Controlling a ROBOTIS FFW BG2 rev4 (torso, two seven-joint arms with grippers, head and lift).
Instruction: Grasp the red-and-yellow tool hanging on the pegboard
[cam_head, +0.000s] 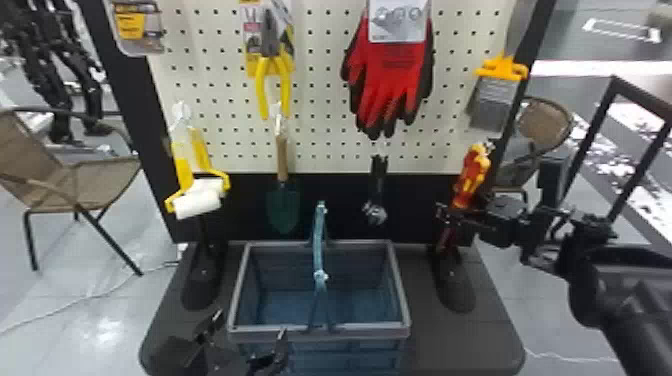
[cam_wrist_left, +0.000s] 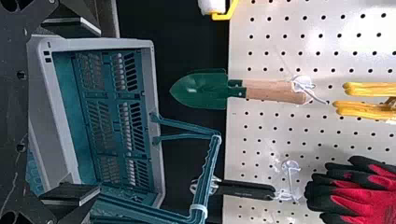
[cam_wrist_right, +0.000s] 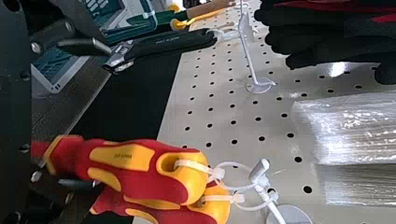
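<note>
You have bright, even light from overhead: the pegboard (cam_head: 330, 125) shows pale, the glossy floor (cam_head: 100, 330) on the right throws white glare, the clear hooks (cam_wrist_left: 290, 173) cast soft shadows, and the near table (cam_head: 450, 340) lies dim.

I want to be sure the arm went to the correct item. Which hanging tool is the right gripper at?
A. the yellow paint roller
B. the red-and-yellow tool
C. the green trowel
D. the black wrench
B: the right gripper is at the lower end of the red-and-yellow tool, which hangs near the right edge of the pegboard.
</note>
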